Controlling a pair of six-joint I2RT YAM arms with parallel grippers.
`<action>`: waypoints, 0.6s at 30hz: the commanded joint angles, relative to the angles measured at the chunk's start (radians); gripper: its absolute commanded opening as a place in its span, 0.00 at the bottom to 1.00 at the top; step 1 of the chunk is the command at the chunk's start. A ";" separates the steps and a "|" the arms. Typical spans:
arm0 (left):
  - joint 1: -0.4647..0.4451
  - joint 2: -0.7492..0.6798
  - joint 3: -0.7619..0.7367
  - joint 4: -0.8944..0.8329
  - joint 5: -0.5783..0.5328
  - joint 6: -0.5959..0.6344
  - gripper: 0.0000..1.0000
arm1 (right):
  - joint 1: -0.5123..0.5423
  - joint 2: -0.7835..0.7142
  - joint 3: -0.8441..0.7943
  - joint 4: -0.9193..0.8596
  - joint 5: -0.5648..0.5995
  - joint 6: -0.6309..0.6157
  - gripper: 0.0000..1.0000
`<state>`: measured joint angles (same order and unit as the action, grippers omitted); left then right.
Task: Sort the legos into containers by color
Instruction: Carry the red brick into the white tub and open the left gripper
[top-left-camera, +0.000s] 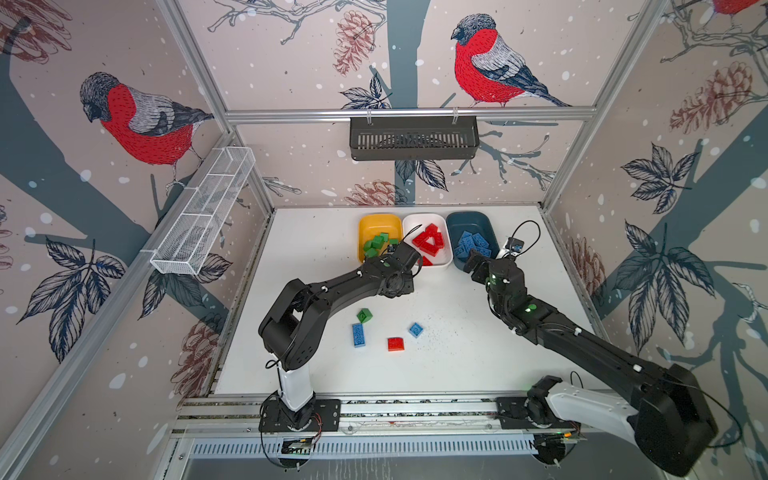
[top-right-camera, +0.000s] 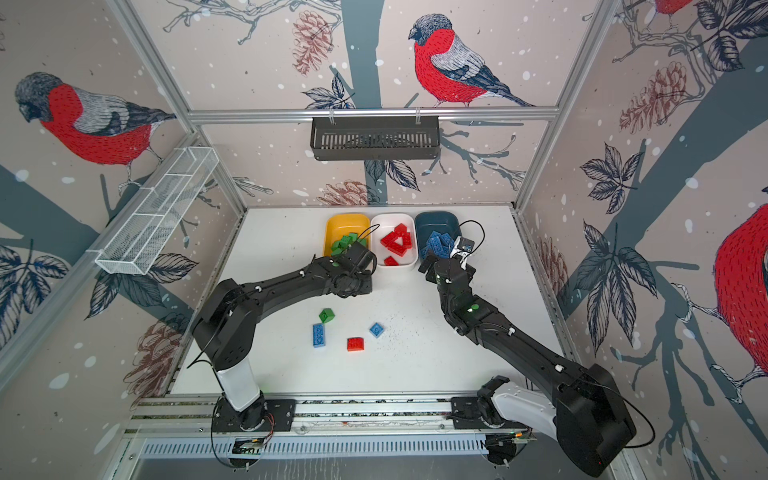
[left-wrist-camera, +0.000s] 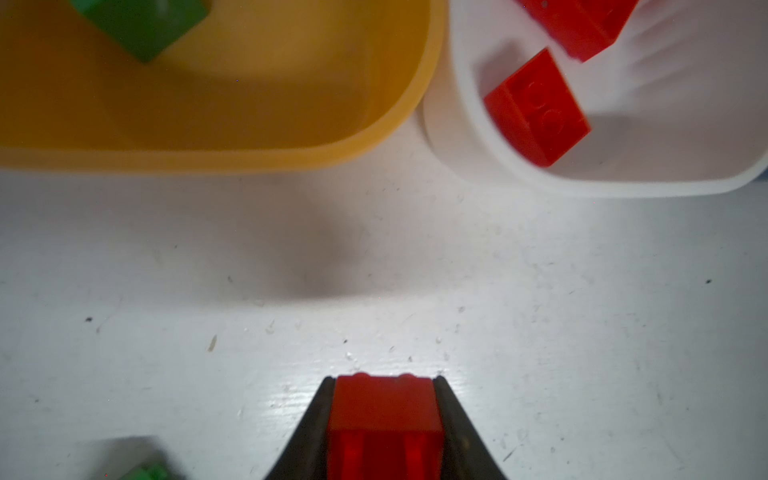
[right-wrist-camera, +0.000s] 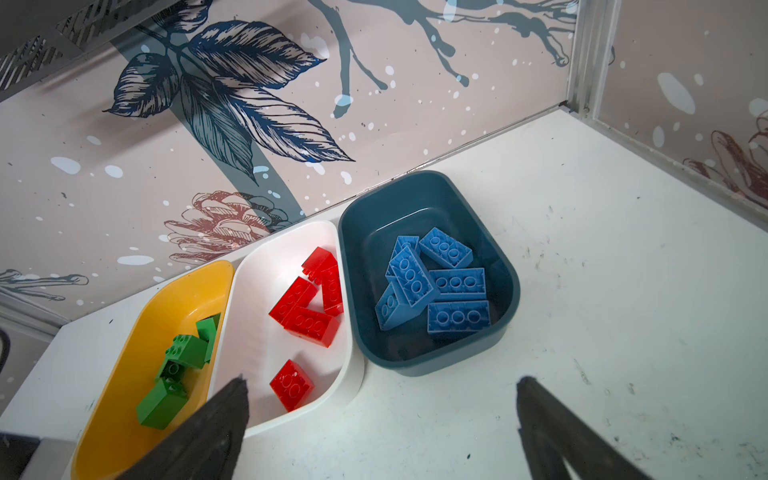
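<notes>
Three tubs sit side by side along the far edge of the white table. The yellow tub holds the green bricks, the white tub the red bricks, and the teal tub the blue bricks.

The left gripper is pinched tight on a red brick, both fingers pressing its sides. It hangs over bare table just in front of the near ends of the yellow and white tubs. In both top views the arm's wrist hides this grip.

The right gripper has its jaws spread wide with nothing between them. It hangs above the table just in front of the near end of the teal tub.

Four pieces lie loose on the table, left of centre and toward its near edge, well apart from the tubs. They are a green brick, a long blue brick just nearer than it, a red square brick and a small blue brick.
</notes>
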<state>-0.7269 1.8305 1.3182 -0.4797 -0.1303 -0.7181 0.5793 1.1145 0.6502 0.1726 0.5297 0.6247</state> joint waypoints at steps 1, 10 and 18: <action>0.005 0.044 0.101 0.027 0.012 0.067 0.34 | -0.002 -0.005 0.000 -0.007 -0.004 0.007 0.99; 0.025 0.211 0.426 0.026 -0.005 0.190 0.34 | -0.006 -0.037 -0.012 -0.067 -0.008 0.030 1.00; 0.074 0.379 0.638 0.009 0.069 0.219 0.33 | -0.009 -0.089 -0.036 -0.111 -0.003 0.041 1.00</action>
<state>-0.6670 2.1765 1.9087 -0.4610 -0.1009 -0.5224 0.5713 1.0382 0.6201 0.0864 0.5228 0.6514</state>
